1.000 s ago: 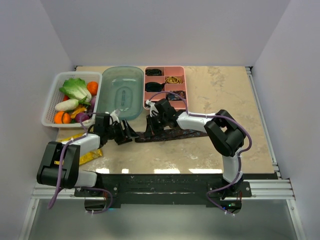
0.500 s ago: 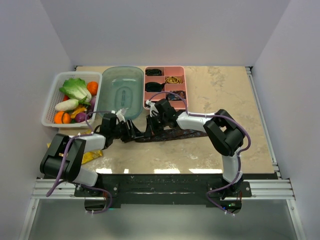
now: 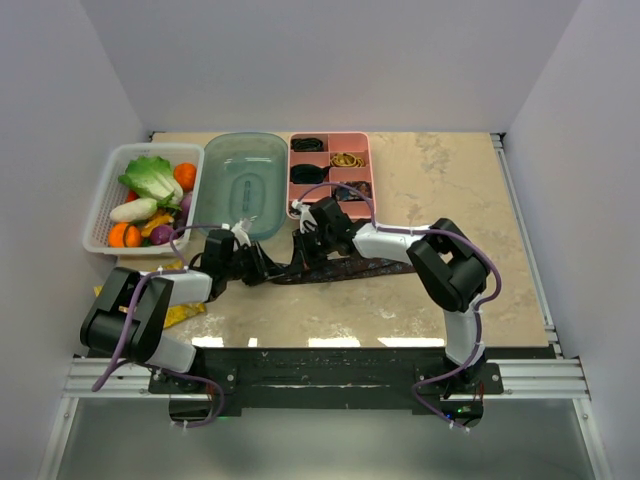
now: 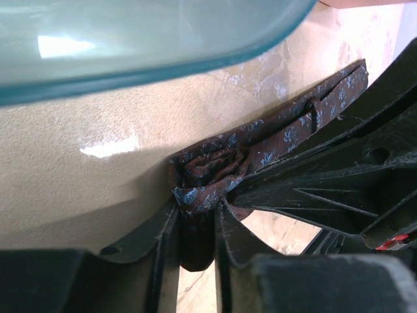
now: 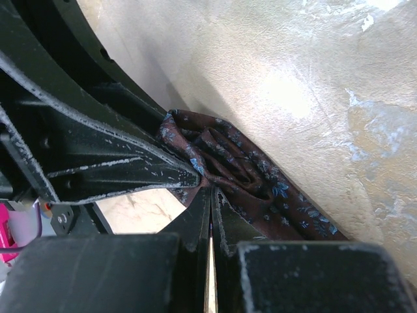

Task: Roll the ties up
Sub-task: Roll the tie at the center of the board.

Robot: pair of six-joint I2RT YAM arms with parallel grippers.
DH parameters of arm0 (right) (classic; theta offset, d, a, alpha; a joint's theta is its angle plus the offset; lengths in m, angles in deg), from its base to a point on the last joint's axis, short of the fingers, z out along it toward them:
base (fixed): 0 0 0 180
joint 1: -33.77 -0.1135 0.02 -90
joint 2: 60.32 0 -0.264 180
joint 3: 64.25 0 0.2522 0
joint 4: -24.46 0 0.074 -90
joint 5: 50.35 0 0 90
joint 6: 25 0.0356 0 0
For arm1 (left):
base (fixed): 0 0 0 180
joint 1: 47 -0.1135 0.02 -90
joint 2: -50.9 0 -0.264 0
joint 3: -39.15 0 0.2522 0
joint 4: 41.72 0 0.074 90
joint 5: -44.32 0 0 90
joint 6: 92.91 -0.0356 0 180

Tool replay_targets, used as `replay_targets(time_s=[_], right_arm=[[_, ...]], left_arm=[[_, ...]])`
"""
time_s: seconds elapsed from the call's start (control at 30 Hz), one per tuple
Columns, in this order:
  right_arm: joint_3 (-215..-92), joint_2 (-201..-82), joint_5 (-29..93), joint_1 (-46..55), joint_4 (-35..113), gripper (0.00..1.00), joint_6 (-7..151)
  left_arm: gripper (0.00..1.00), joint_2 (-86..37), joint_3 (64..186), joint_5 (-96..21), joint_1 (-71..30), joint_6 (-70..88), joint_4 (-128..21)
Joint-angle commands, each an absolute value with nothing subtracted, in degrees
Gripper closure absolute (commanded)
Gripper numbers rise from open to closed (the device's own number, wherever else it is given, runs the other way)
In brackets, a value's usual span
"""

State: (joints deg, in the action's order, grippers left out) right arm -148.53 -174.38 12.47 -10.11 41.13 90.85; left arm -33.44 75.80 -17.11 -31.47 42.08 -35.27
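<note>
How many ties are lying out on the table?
1. The maroon tie lies on the table near the teal tub, one end bunched in the left gripper. Dark rolls in the pink tray might be more ties; too small to tell.

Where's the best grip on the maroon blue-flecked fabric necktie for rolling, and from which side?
The bunched, partly rolled end of the necktie, pinched across its thickness from the left, low along the tabletop, as the left gripper has it. The rest lies flat and thin, offering little to bite.
</note>
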Motion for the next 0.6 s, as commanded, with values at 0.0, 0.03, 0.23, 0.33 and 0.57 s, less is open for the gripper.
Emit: replay_targets(time_s=[0.0, 0.03, 0.23, 0.33, 0.57], right_arm=[[-150.25, -175.63, 14.16, -10.44, 44.81, 1.0, 89.44], [-150.51, -175.46, 14.17, -10.44, 45.07, 1.0, 89.26], [-152.36, -174.31, 14.96, -10.36, 46.56, 1.0, 88.65], [-153.06, -173.52, 15.39, -10.44, 47.44, 1.0, 88.38], [-154.73, -172.11, 19.0, -10.44, 49.99, 1.0, 86.54]], left_arm=[[0.84, -32.34, 76.46, -16.24, -30.56, 41.65, -34.91], [0.87, -32.34, 76.64, -16.33, -30.65, 41.22, -35.78], [0.91, -30.76, 79.71, -18.26, -30.56, 38.41, -42.89], [0.92, -29.79, 81.82, -19.31, -30.56, 36.56, -46.94], [0.94, -28.47, 85.68, -23.09, -29.86, 33.48, -54.15]])
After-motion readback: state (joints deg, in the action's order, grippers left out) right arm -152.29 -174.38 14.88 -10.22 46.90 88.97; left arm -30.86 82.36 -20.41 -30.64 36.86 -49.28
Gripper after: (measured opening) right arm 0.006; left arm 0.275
